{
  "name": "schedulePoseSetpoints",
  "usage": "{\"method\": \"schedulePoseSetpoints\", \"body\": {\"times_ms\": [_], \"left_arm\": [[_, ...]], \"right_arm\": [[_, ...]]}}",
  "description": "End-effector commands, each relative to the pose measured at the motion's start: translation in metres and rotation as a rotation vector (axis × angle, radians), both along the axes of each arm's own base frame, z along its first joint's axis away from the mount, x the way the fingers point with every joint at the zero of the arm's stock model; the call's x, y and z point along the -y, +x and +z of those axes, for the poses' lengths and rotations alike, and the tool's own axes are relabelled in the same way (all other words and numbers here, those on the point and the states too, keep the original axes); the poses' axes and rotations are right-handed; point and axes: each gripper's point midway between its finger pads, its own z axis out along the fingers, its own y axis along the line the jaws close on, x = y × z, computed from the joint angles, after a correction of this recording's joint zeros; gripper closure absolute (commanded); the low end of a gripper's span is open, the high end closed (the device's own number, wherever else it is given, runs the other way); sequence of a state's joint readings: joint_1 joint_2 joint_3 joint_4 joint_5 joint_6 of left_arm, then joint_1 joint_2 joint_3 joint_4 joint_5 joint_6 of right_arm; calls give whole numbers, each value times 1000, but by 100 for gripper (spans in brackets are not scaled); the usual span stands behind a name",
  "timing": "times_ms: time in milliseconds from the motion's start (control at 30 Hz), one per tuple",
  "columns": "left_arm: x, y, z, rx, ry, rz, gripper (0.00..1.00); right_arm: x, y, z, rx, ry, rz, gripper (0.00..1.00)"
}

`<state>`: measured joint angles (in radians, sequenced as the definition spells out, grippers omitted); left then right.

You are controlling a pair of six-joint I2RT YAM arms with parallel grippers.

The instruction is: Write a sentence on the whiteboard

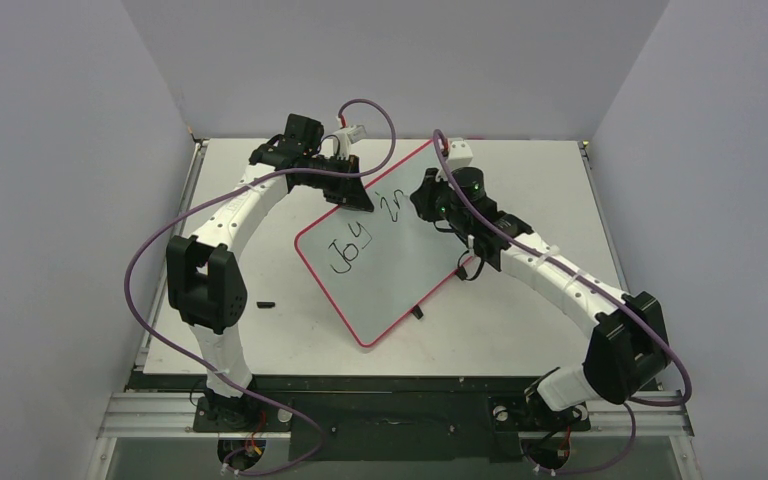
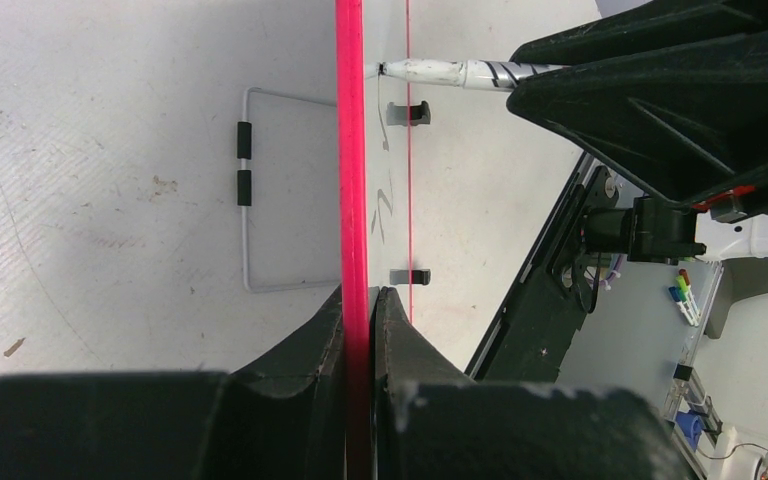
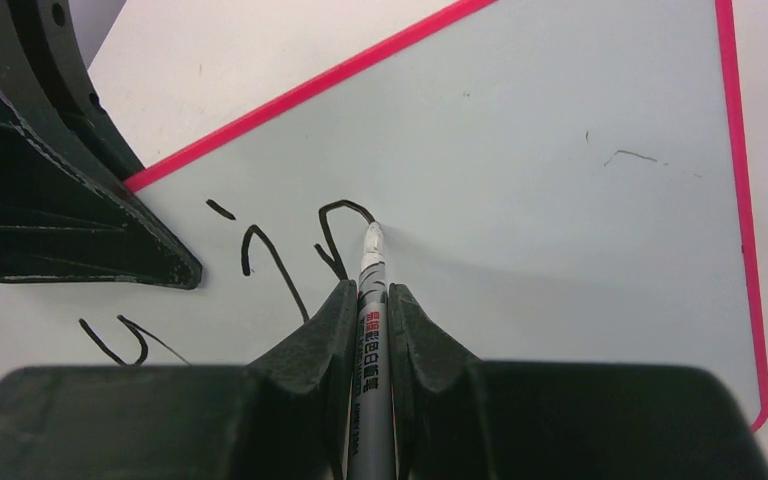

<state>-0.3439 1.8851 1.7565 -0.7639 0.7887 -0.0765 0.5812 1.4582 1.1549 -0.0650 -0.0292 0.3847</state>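
The whiteboard (image 1: 385,270) sits on the white table (image 1: 550,330) between the two arms, turned cornerwise so that one rounded corner points toward the arm bases and its thin red rim runs diagonally across the top view. It does not lie flat but is tipped up. The left gripper (image 2: 360,318) is clamped on the board's far-left edge, its two black fingers pressed to either side of the red rim, which the left wrist camera sees edge-on. Beyond that edge in the same view a thin wire frame (image 2: 248,190) with two black sleeves is seen against the tabletop. The right gripper (image 3: 370,305) is closed around a white marker (image 3: 372,262) with red and black print on its barrel, and the pen runs forward between the fingers. Its pale tip touches the board at the end of a curved black stroke. The sentence (image 1: 348,248) so far reads "Joy", followed by "in" higher up toward the far corner, where the pen is working. The board surface to the right of the pen is blank apart from a faint short scratch mark. A small black object (image 1: 265,303) lies on the table left of the board, well apart from it
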Motion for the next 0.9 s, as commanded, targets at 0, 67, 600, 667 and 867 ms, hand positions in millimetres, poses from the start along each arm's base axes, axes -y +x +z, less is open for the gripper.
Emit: {"method": "schedulePoseSetpoints", "body": {"times_ms": [0,67,600,667,867], "left_arm": [[3,3,22,201,25,-71,100],[2,3,23,205,24,-71,100],[1,5,27,196,30,-37,100],[-1,5,28,196,35,-29,100],[-7,5,21,204,65,-6,100]], "right_arm": [[6,-13,-26,-64,-21,-9,100],[7,-17,-28,-68,-23,-10,100],[32,-41,14,10,-33,-51,100],[34,-47,19,16,-30,-50,100],[38,-65,24,35,-17,-25,100]]}}
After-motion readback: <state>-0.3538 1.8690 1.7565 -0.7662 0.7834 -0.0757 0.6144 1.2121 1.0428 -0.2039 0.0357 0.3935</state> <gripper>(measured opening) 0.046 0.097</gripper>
